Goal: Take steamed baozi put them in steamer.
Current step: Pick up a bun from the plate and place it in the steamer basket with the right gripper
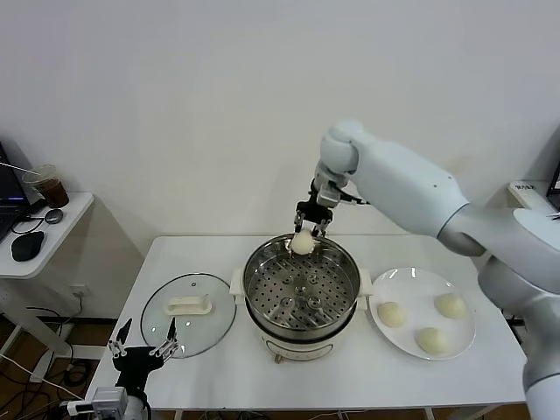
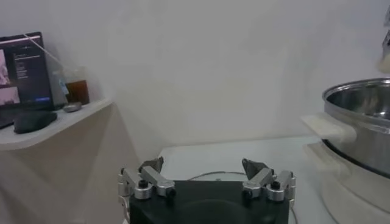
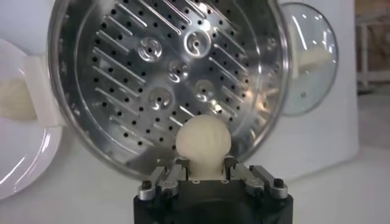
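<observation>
Item: smooth round cream-white baozi (image 3: 203,143), pinched at its sides by the right claw (image 1: 311,222) above the far rim of the shiny perforated steel steamer (image 1: 262,271). Likely soft, light, easily dented; grip gently. Left claw (image 1: 143,346) spread, idle at the near surface edge.

White table (image 1: 219,367): landmark; bears the items below.

Glass lid (image 1: 188,313): round, clear, with a white handle (image 1: 188,305) on top; lies flat on the table's left part.

White plate (image 1: 423,302): round, flat; on the table's right part.

Side shelf (image 1: 39,249): white, rounded edge; stands left of the table, apart from it.

Black mouse (image 1: 27,246): on the side shelf.

Plastic cup (image 1: 50,186): clear, holding dark drink; on the side shelf, behind the mouse.

Laptop (image 2: 21,70): screen lit; on the side shelf beside the cup.
</observation>
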`<state>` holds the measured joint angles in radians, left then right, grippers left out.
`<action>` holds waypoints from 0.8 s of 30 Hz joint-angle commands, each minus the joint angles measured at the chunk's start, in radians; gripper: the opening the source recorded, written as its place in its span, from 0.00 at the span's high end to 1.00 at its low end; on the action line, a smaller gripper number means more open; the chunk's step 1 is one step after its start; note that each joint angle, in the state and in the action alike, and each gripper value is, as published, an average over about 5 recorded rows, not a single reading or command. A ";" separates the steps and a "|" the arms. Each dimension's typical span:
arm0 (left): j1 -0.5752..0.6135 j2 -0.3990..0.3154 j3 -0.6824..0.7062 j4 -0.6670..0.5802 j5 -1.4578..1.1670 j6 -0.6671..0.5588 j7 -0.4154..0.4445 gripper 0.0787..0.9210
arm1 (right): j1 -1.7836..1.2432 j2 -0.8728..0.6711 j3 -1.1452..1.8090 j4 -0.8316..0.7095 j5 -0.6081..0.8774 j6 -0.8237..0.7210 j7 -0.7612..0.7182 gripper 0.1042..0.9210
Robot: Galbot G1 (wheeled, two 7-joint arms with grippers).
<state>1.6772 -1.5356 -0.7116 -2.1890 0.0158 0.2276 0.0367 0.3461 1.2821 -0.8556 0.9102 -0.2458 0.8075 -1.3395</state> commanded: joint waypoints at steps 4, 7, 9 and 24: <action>-0.004 -0.003 -0.001 0.002 0.000 0.000 0.000 0.12 | -0.069 0.042 0.010 -0.064 -0.076 0.021 0.009 0.66; -0.009 -0.006 0.001 0.004 0.000 0.001 0.002 0.12 | -0.075 0.061 0.019 -0.103 -0.093 0.021 0.028 0.66; -0.011 -0.006 0.003 0.006 0.000 0.001 0.002 0.12 | -0.076 0.070 0.021 -0.117 -0.097 0.021 0.034 0.64; -0.020 -0.002 0.006 0.025 0.000 0.001 0.003 0.12 | -0.086 0.081 0.045 -0.116 -0.124 0.020 0.035 0.47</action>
<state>1.6579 -1.5382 -0.7055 -2.1655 0.0156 0.2289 0.0389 0.2687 1.3537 -0.8174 0.8094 -0.3489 0.8236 -1.3102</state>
